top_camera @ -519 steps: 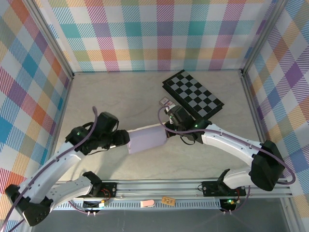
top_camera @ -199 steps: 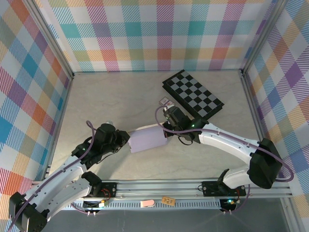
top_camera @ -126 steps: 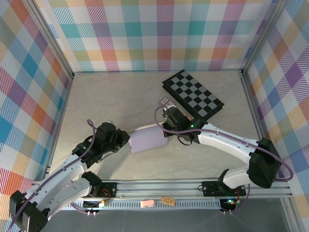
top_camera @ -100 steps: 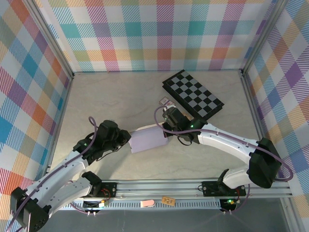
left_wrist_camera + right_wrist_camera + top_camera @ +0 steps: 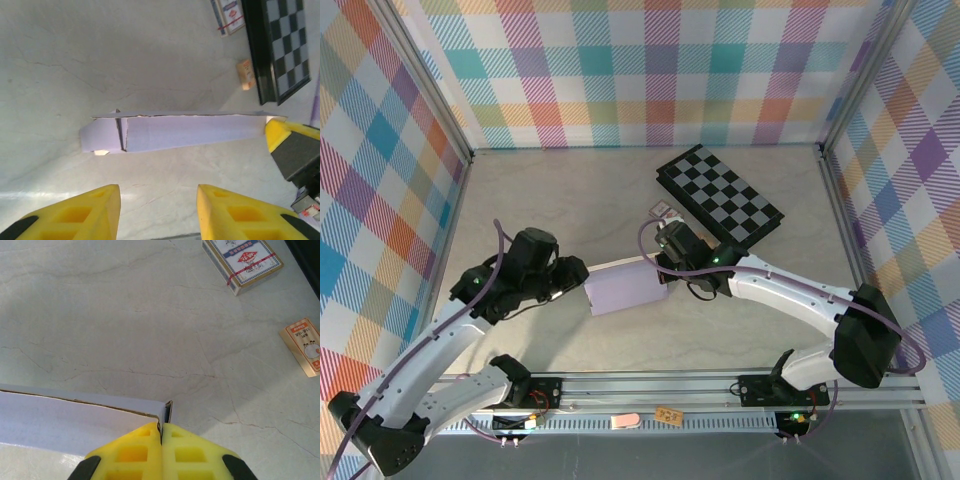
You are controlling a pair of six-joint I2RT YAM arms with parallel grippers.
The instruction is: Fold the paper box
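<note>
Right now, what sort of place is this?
Probably a robot test booth: colourful plaid panel walls enclose a pale marbled tabletop, the white left arm and white right arm are bolted to an aluminium rail, and a pale lavender cardboard box and black-and-white checkerboard serve as props.

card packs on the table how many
2: a blue-and-white pack beside the checkerboard's edge, a smaller tan pack further along that edge. More could hide under the right arm.
</note>
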